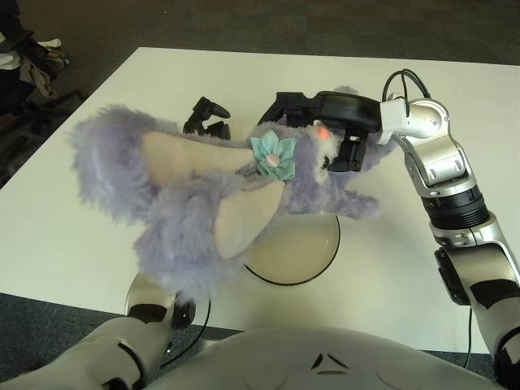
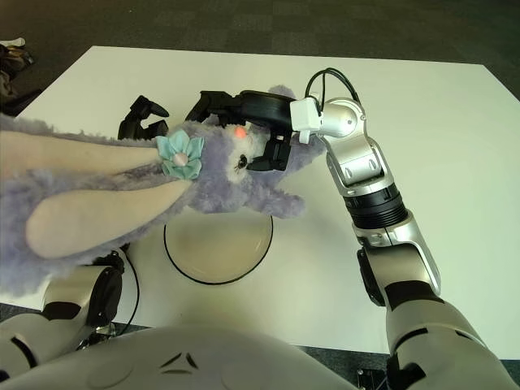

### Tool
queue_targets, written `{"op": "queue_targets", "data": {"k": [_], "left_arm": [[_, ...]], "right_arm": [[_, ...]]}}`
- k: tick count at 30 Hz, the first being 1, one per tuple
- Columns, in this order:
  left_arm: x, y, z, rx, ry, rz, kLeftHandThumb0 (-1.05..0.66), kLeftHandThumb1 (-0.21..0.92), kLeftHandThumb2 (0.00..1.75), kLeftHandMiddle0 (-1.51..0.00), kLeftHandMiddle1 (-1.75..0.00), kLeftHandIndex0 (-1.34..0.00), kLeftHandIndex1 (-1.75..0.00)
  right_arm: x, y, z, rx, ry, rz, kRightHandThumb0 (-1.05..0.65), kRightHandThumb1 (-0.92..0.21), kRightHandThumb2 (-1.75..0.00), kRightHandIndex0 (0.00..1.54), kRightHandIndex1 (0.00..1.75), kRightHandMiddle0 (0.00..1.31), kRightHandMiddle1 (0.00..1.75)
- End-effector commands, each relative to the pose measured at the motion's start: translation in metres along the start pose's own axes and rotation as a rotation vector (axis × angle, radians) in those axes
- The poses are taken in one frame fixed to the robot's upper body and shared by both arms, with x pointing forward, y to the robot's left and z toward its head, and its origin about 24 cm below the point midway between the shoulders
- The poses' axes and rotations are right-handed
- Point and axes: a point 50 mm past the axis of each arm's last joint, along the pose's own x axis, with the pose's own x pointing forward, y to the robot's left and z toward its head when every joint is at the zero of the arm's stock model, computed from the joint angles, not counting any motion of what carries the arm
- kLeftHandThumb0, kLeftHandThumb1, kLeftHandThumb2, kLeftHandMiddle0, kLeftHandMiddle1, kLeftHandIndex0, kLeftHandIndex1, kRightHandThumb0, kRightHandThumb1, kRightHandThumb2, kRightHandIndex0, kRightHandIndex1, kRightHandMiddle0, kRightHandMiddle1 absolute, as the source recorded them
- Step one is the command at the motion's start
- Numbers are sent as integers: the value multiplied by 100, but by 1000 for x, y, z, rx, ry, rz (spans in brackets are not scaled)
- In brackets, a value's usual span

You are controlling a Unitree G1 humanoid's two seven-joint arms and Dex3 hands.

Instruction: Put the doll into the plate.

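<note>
White table (image 1: 122,268) fills most of view, dark grey carpet floor (image 1: 325,24) beyond & around it. Cluttered chair (image 1: 28,69) w/ stuff at far left.
</note>
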Motion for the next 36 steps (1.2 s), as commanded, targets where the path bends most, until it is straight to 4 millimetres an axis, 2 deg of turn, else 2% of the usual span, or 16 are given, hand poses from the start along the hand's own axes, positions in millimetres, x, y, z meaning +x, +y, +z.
{"op": "queue_targets", "data": {"k": [1,3,6,13,16,22,27,36], "left_arm": [[-37,-2,-36,-15,160,4,-43,49,111,-110,-175,-48,-175],[-37,-2,-36,-14,159,4,-43,49,110,-109,-175,-48,-175],[-37,-2,-35,-12,156,6,-43,49,110,-108,-175,-48,-175],[-37,-2,-35,-10,156,7,-43,49,110,-109,-175,-48,-175],[-37,-2,-35,-6,156,6,-43,49,110,-107,-175,-47,-175],[-37,-2,-35,-3,158,3,-42,50,109,-106,-175,-47,-175],[-38,-2,-36,-8,161,2,-42,50,109,-105,-175,-47,-175],[-38,-2,-36,-6,158,1,-42,51,107,-107,-175,-46,-175]], "right_arm": [[1,-7,8,-51,-42,8,-23,-25,-110,10,113,0,61],[1,-7,8,-74,-52,15,-37,-23,-107,4,97,0,56],[1,-7,9,-78,-68,27,-46,-24,-104,1,84,0,52],[-3,-7,10,-68,-85,60,-61,-32,-94,0,76,0,36],[-3,-7,10,-93,-96,86,-68,-38,-89,0,58,0,19],[-4,-6,8,-61,-83,174,-77,-46,-81,0,52,0,4],[-5,-8,9,-77,-68,167,-79,-49,-77,0,47,0,1],[-5,-10,8,-97,-27,130,-79,-47,-76,0,8,0,0]]}}
